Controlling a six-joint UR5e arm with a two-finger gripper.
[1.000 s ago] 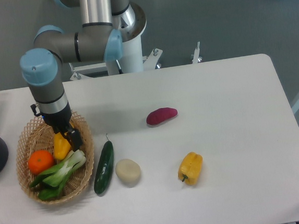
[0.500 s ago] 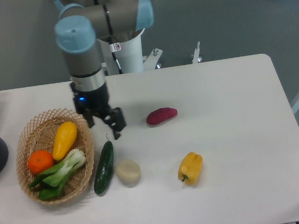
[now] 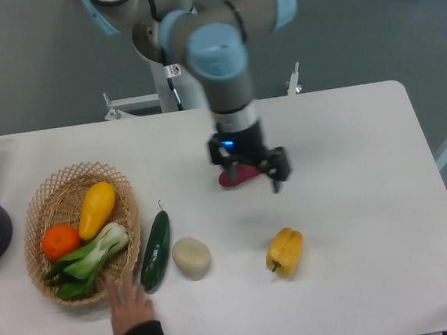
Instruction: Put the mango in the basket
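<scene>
Inside the shallow oval woven tan wicker basket (image 3: 42, 203), toward its twelve o'clock rim, lies the smooth elongated yellow mango (image 3: 97, 209), an orange (image 3: 60, 241) at its nine o'clock and leafy green bok choy (image 3: 90, 257) at six. We judge the placing done, so the best course is to hold clear: a person's hand (image 3: 130, 309) reaches near the basket's five o'clock edge. Our two-finger gripper (image 3: 252, 170) hovers well apart over a glossy magenta oblong vegetable (image 3: 244, 173), jaws spread wide and carrying nothing.

Cucumber (image 3: 155, 251) beside pale round lump (image 3: 191, 257); yellow pepper (image 3: 285, 252) apart.
</scene>
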